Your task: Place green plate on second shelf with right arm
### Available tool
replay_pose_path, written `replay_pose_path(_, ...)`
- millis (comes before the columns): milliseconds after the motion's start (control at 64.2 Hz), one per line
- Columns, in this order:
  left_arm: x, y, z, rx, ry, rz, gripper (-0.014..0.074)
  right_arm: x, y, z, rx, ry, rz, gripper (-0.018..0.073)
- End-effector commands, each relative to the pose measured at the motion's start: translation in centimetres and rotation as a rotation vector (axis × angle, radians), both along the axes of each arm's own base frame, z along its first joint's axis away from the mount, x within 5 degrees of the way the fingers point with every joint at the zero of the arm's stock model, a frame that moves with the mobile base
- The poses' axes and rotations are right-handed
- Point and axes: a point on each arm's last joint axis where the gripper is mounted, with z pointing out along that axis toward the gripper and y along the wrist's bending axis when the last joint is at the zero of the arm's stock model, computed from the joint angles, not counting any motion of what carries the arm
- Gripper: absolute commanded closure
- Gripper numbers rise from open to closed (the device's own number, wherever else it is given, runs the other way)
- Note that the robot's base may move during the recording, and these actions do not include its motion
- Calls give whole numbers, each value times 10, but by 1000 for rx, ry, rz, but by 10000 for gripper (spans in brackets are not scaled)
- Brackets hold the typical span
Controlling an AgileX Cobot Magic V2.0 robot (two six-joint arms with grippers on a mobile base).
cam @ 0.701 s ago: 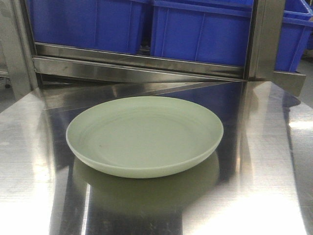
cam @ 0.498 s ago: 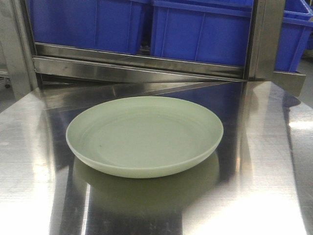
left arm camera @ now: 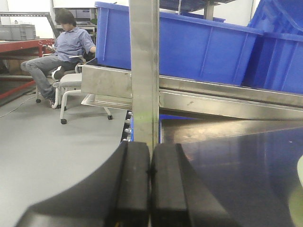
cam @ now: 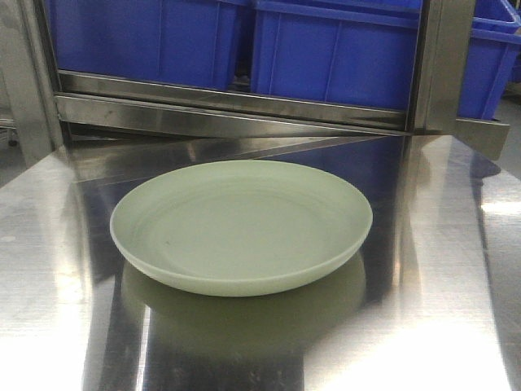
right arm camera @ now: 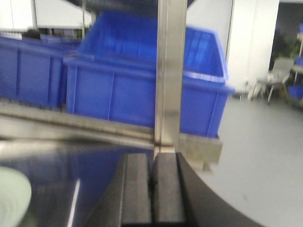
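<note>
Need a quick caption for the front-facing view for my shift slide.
Green plate rests flat on the reflective steel table, with blue bins lined up on the rack behind it.

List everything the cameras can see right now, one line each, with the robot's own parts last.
green plate: one, pale green, lying flat mid-table, empty
steel table: one, shiny silver, under the plate
blue bins: at least three, blue, on the rack behind the table
steel shelf rail: one, silver, running below the bins at the table's far edge
person: one, blue shirt and grey trousers, seated far off in the left wrist view
chair: one, pale grey, under that person
left tool: one, black, shut, holding nothing
right tool: one, black, shut, holding nothing, not touching the plate
</note>
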Motion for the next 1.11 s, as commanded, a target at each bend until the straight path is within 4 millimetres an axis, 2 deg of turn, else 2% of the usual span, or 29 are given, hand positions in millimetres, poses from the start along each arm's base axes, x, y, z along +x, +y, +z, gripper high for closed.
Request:
replay_pose_path(0,0,0,-4,-6,-66,0,466,-11,-3,29,95,-273,1,512)
replay_pose_path(47,0,0,-4,-6,-66,0,466,-15,-5,41,207,-331,33,512)
replay_pose_path(93,0,0,-4,-6,-66,0,466,-19,-4,58,231,-359,54,512)
replay_pose_path(234,0,0,-4,-6,-66,0,466,-28,2,113,29,-421,49,512)
replay_pose_path(327,0,0,-4,-6,-66,0,466,-22,7,147,-58,-408,62,512)
replay_pose_path(467,0,0,-4,-6,-66,0,466,8,12,188,-26,-353,120,512)
replay_pose_path(607,0,0,-4,-6,-66,0,466,64,11,217,221,-136,140,512)
replay_pose_path(685,0,0,-4,-6,-66,0,466,91,9,221,278,4,96,512)
replay_pose_path(810,0,0,-4,-6,-66,0,466,115,19,215,278,234,62,512)
replay_pose_path(934,0,0,-4,-6,-66,0,466,130,48,197,219,460,125,512)
replay_pose_path(1090,0,0,-4,-6,-66,0,466,146,85,165,139,684,185,512)
